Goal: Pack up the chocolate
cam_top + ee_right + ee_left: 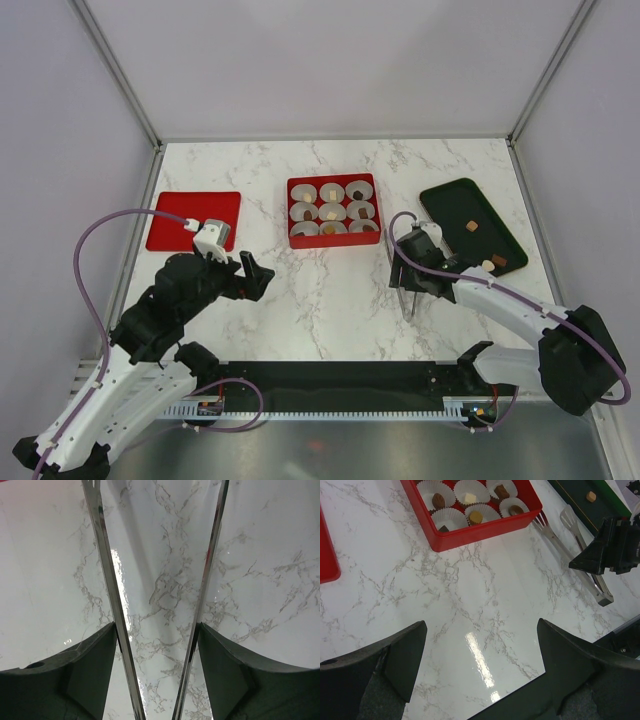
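The chocolate [475,516] is split between two places. Most of it sits in white paper cups [461,487] inside the red nine-compartment box [331,241] at the middle of the marble bench [330,310], and the six cups seen from the left wrist camera each hold one dark, tan or cream piece. A few loose pieces [470,226] lie on the dark green tray [445,200] to the right of the box. The right hand [157,630] is just in front of the tray's near-left corner and grasps a pair of metal tongs [106,575], one arm pressed against the inside of each finger. The tong tips reach toward the box's front right corner, and whether they touch the bench is unclear. The left hand [256,275] hovers over bare bench in front of the box and to its left, its fingers spread wide with nothing between them. A red lid [190,222] lies flat at the left, well apart from the box.
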